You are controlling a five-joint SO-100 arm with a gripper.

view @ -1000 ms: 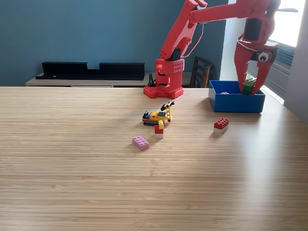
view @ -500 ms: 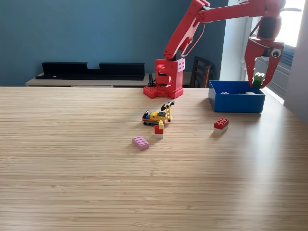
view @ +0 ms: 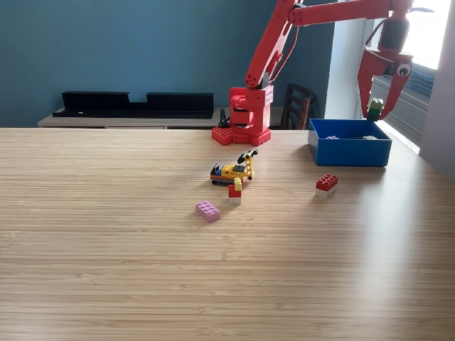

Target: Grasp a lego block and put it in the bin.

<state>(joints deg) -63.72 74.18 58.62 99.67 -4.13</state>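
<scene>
My red gripper hangs above the far right part of the blue bin, near the exterior view's right edge. It is shut on a small green lego block, which sits between the fingertips a little above the bin's rim. On the table lie a red lego block, a pink lego block and a small red, yellow and white piece.
A yellow and black lego vehicle stands in front of the arm's red base. A dark chair and a black shelf unit stand behind the wooden table.
The gripper has stayed at about the same height and drifted slightly to the exterior view's right, still carrying the green block. The blocks on the table have not moved.
</scene>
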